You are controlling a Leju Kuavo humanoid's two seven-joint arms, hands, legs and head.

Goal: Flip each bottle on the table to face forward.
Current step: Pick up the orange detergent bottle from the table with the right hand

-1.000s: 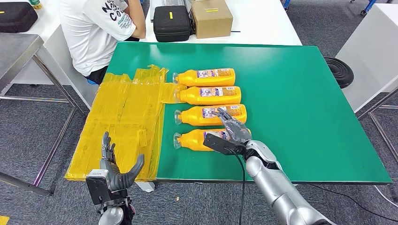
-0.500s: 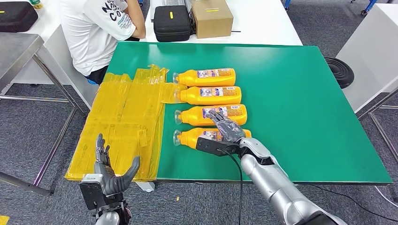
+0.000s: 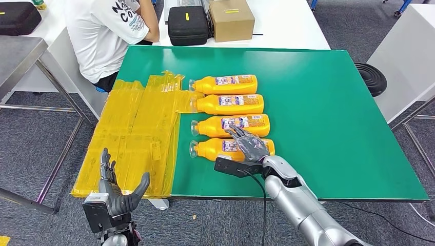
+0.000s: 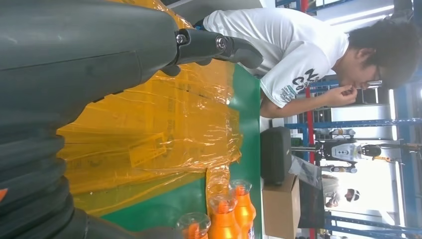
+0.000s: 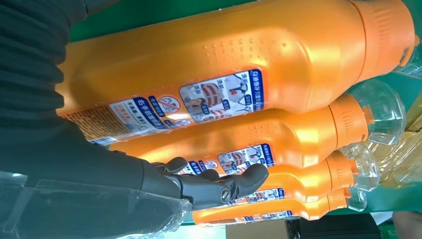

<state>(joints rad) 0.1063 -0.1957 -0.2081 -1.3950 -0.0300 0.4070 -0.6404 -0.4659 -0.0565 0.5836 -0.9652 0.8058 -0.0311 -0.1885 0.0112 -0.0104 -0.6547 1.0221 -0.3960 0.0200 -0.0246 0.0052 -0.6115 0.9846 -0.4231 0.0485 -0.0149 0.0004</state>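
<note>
Four orange bottles lie in a row on the green surface [image 3: 328, 113], just right of the yellow plastic sheeting [image 3: 133, 133]. Each lies on its side, long axis across the robot's view, clear cap toward the sheeting and base toward the bare green. All show small back-style labels upward, so none appears to face forward yet.

The step in hand is the approach to the nearest bottle [image 3: 215, 149]. The right hand [image 3: 247, 145] hovers over its label end with fingers [image 5: 234, 185] extended and spread, holding nothing. Whether the fingertips already touch the bottle cannot be determined from the head view; the right wrist view suggests a small gap.

The left hand [image 3: 114, 190] is raised above the near edge of the sheeting, open, thumb apart from the fingers, holding nothing.

The next move calls for lowering the right hand, closing around the body of the nearest bottle, and rolling it about its long axis without disturbing the third bottle [image 3: 231, 125], which lies just beside it.
</note>
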